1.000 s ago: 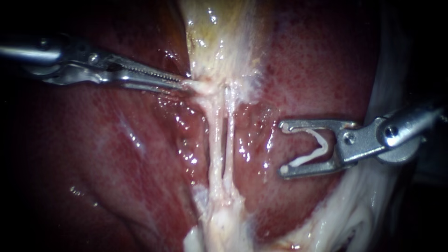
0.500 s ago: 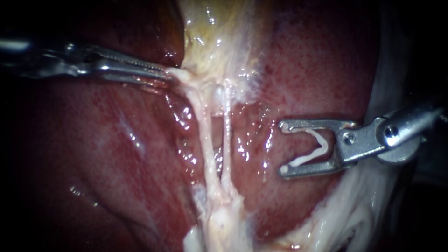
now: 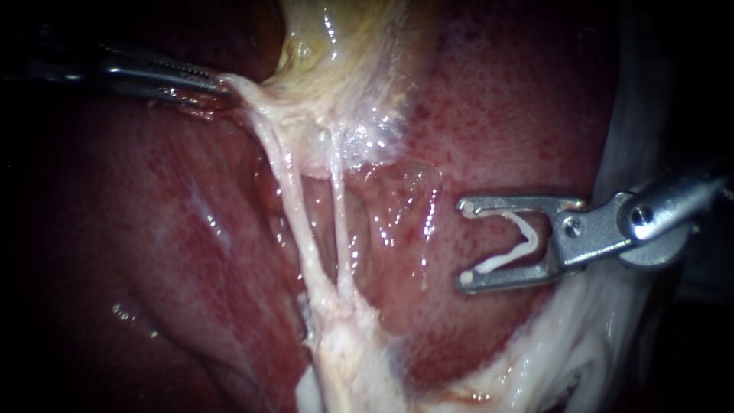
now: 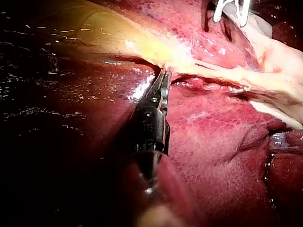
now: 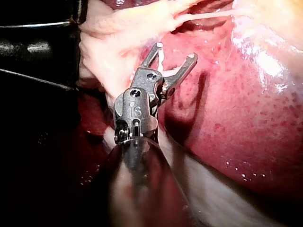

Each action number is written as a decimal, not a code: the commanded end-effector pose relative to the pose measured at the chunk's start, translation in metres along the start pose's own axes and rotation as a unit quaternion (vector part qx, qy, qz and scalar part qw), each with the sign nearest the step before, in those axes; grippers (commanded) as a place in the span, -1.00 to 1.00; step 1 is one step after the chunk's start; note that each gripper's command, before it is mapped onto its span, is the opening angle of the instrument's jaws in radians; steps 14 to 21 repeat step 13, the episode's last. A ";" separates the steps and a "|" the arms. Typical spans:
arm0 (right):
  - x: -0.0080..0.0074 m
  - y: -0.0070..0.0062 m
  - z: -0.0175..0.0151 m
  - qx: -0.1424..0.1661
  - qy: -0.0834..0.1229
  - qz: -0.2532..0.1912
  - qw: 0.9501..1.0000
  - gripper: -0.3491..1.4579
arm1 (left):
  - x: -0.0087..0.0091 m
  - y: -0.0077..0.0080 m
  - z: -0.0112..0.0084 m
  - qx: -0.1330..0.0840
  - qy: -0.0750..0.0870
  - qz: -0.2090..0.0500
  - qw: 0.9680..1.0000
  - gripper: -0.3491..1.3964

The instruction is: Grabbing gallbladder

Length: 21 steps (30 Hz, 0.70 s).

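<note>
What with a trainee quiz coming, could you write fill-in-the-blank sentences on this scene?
My left instrument grips the yellowish ___.
My right instrument holds a white ___.
Two pale tubes stretch across the red ___.
Missing: gallbladder; clip; liver.

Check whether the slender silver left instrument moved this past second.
Yes. The left instrument, gripping the yellowish gallbladder, drew up-left, away from the steady right instrument holding a white clip.

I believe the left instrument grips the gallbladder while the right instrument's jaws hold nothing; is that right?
Not quite: the endoscope view shows the right instrument holding a white clip between its jaws. The left instrument does grip the gallbladder.
</note>
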 end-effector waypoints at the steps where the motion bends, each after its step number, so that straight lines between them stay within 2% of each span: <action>1: 0.0000 0.0000 0.0000 0.000 0.000 0.000 1.000 -0.09 | 0.0000 0.0000 0.0001 0.000 0.000 0.000 1.000 -1.00; 21: 0.0000 0.0000 0.0000 0.000 0.000 0.000 1.000 -0.09 | -0.0001 -0.0001 0.0001 0.000 0.000 0.000 1.000 -1.00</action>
